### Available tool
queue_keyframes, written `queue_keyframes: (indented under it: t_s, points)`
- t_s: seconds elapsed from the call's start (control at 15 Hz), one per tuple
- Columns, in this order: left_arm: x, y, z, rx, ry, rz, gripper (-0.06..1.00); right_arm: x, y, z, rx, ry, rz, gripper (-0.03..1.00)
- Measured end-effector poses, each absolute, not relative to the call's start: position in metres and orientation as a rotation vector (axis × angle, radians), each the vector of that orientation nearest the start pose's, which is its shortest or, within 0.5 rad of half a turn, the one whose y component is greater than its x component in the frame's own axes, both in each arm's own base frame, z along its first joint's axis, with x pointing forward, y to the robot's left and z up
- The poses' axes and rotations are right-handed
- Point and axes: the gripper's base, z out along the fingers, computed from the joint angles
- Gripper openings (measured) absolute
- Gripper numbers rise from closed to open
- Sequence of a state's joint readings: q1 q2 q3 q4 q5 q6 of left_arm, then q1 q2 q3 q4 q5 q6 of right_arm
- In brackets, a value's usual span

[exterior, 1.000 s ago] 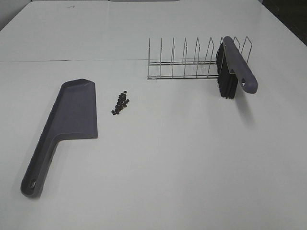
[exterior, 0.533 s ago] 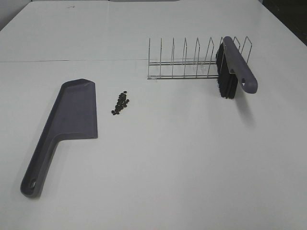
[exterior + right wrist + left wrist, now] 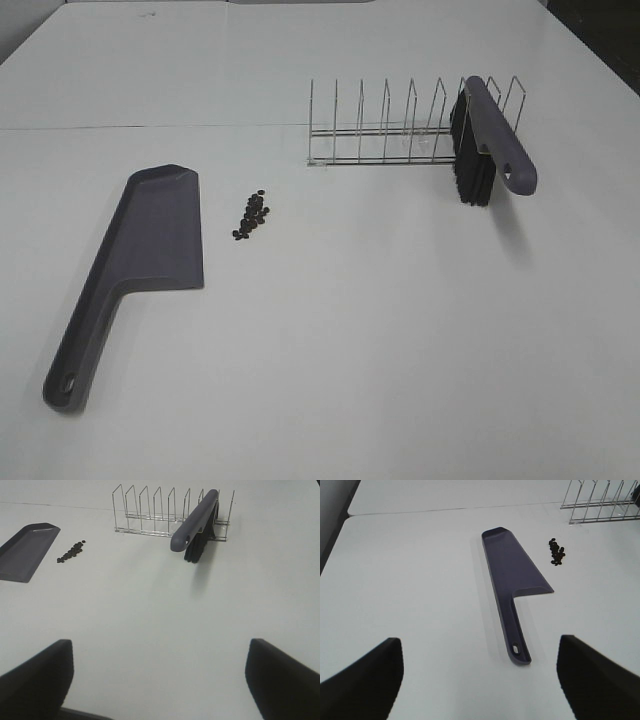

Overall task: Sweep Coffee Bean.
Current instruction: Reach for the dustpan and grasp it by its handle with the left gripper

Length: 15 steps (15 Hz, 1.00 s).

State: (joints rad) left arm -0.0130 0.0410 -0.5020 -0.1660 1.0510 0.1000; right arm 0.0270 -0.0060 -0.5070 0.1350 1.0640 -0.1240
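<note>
Where dustpan [image 3: 160,230] edge ends (small gap), coffee bean [image 3: 251,215] lies.

Nothing has visibly shifted since a second ago, neither coffee bean [image 3: 252,215] nor dustpan [image 3: 150,235].

White table [image 3: 360,360], grey dustpan [image 3: 152,238] lying flat, coffee bean [image 3: 251,215] cluster just beside, wire rack [image 3: 385,131] well apart

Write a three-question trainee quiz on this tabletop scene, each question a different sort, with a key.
1. True or false: the brush lies inside the dustpan.
2. The coffee beans lie: A) in the dustpan; B) on the table beside the dustpan's blade; C) on the brush.
3. Fill in: the left gripper and right gripper are both ____.
Key: 1 false, it rests in the wire rack; 2 B; 3 open.
</note>
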Motion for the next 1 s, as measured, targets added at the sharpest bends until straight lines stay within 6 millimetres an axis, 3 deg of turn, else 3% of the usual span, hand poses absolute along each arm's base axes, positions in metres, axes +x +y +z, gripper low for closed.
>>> queue_keyframes:
  t_s: [0.2,0.33,0.73,1.0]
  points:
    - [0.024,-0.012,0.293,0.096,2.037,-0.143,0.76,-0.007,0.011,0.279,-0.161,2.022,0.100,0.79]
    - [0.063,-0.012,0.298,0.055,2.059,-0.162,0.76,-0.007,0.011,0.279,-0.161,2.022,0.100,0.79]
    - [0.160,-0.014,0.272,0.001,2.452,-0.193,0.76,-0.007,0.011,0.279,-0.161,2.022,0.100,0.79]
    - [0.212,-0.018,0.251,-0.059,2.641,-0.268,0.76,-0.007,0.011,0.279,-0.161,2.022,0.100,0.79]
